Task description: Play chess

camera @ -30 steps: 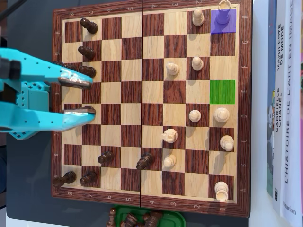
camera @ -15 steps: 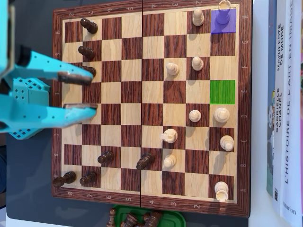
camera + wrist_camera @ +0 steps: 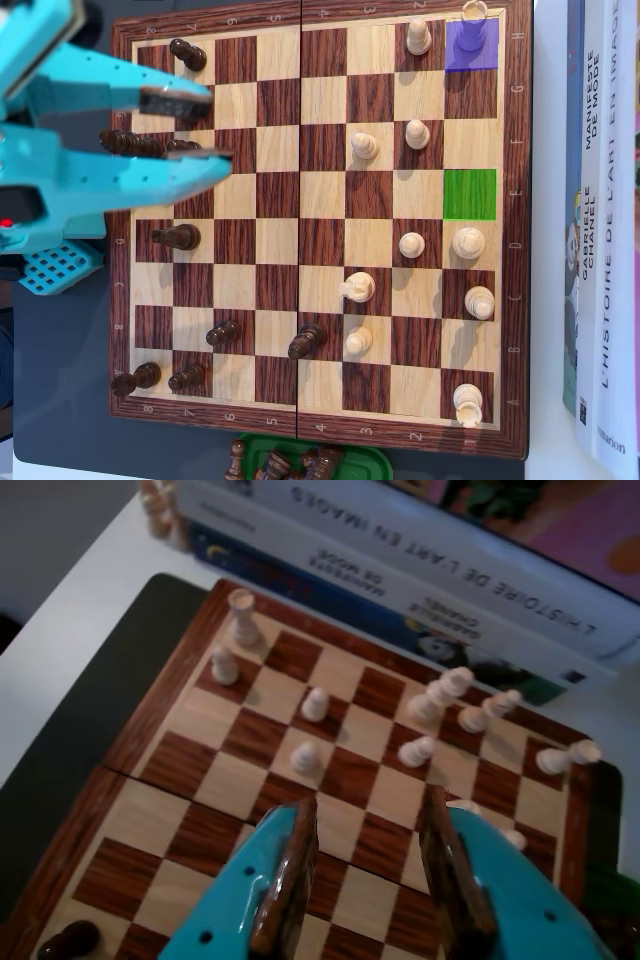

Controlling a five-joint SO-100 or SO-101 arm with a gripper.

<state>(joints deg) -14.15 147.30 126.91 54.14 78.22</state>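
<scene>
The wooden chessboard (image 3: 320,440) with dark and light squares fills most of the overhead view, and its raised brown frame runs just behind the turquoise plastic gripper (image 3: 210,127). In front of the fingertips, several columns of squares are free before the first white pieces begin. The nearest of them is a white pawn (image 3: 364,146), well apart from the tips. Beyond the far frame lie the stacked books with white and blue spines (image 3: 605,230).

The gripper is open with a moderate gap, about one square wide, and it holds nothing. In the wrist view (image 3: 365,825) only board squares show between the two fingers. A dark wooden chess piece standing upright on the board shows between the fingers near their base. Whether it touches them, I cannot tell. Another dark piece (image 3: 177,237) stands just beside the lower finger.
</scene>
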